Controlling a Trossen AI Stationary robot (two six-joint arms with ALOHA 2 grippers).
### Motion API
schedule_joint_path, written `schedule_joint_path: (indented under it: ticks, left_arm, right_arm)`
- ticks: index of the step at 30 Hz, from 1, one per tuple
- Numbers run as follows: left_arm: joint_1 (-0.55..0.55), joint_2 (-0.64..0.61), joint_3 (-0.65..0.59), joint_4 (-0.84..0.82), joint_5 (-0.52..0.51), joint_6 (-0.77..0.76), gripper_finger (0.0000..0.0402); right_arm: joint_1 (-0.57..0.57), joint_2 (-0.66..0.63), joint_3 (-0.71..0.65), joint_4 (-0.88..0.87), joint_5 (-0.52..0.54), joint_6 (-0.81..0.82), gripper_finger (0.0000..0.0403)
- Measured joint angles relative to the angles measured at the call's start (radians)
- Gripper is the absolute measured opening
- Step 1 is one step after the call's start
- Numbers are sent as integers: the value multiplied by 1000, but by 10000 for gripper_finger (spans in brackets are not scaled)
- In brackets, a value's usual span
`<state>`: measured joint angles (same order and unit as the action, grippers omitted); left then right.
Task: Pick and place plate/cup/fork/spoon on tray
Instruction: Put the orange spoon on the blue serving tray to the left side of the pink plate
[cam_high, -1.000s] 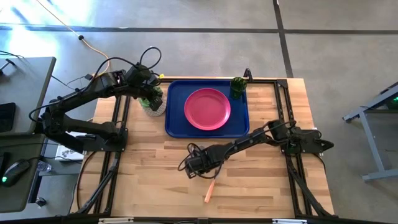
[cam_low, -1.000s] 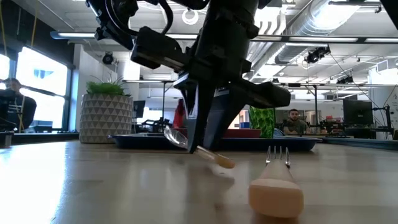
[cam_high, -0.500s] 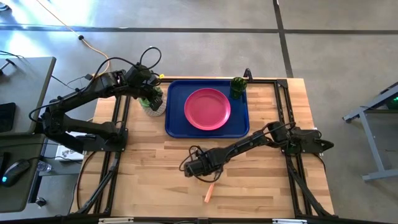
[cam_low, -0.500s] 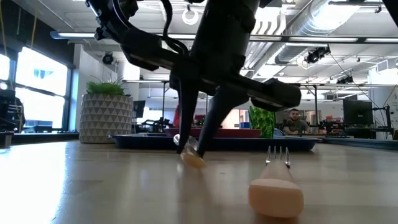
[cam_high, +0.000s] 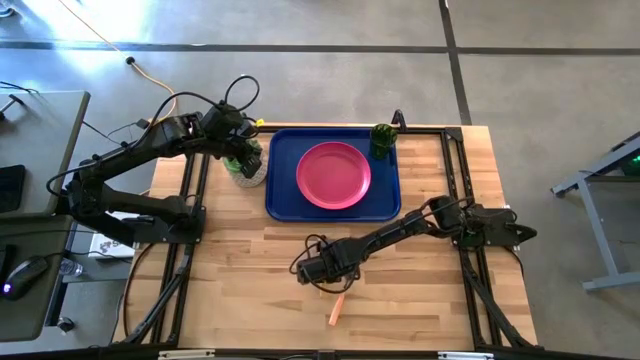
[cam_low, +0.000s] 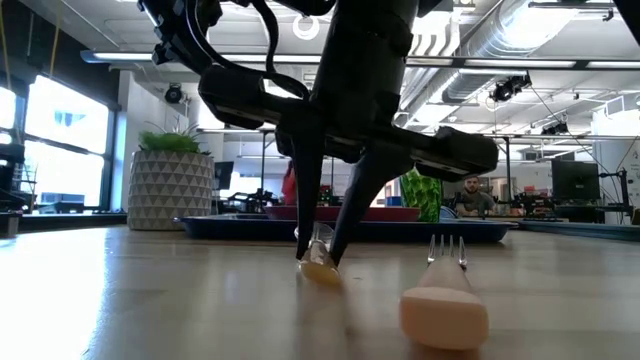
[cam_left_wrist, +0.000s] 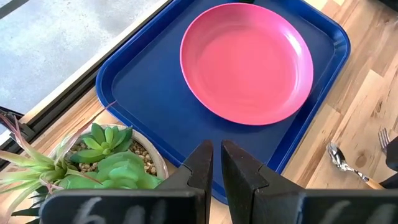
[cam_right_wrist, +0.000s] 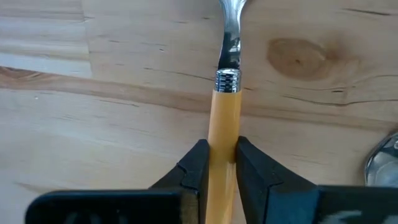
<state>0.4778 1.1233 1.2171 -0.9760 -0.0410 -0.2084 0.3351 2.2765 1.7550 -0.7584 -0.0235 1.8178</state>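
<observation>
- High view: the right gripper (cam_high: 323, 284) is low over the bare wood in front of the tray (cam_high: 282, 200), which lies beyond its wrist. The fork (cam_high: 338, 308) lies just beside its fingertips, on the near side. The plate (cam_high: 334, 175) sits in the tray; the cup (cam_high: 382, 138) stands at the tray's far corner, well apart from this gripper. The left gripper (cam_high: 246, 158) hangs over a potted succulent (cam_high: 250, 174) just off the tray's left edge.
- Low view: the right gripper's tips reach down to the tabletop, with the spoon (cam_low: 320, 268) at them, the end of its handle on the wood (the bowl is hidden behind the fingers).
- Left wrist view: the left gripper's fingers stand nearly together with only a slim gap, and nothing is between them. The succulent is to the left of them, the tray edge just ahead, and the plate farther ahead.
- Right wrist view: the right gripper is clamped on the spoon's orange handle, one finger against each side, short of the metal collar. The neck runs straight ahead over the wood.
</observation>
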Motion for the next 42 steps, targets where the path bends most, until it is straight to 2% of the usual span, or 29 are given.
schedule_joint_path:
  ticks: [7,17,26,34,38,42]
  left_arm:
    - [0,0,0,0,-6,0,23]
    - [0,0,0,0,-8,0,23]
    - [0,0,0,0,-26,-26,23]
    - [0,0,0,-1,-49,-27,37]
    - [0,0,0,-5,-49,-35,67]
    - [0,0,0,-7,-34,-113,102]
  right_arm:
    - [0,2,0,-1,-1,-17,67]
    - [0,-5,-1,16,29,-37,131]
    - [-28,-74,-4,-114,62,-98,138]
    - [-60,-204,-2,-227,161,-199,138]
    - [-67,-275,-2,-273,251,-233,138]
    - [-73,-345,-2,-323,345,-295,138]
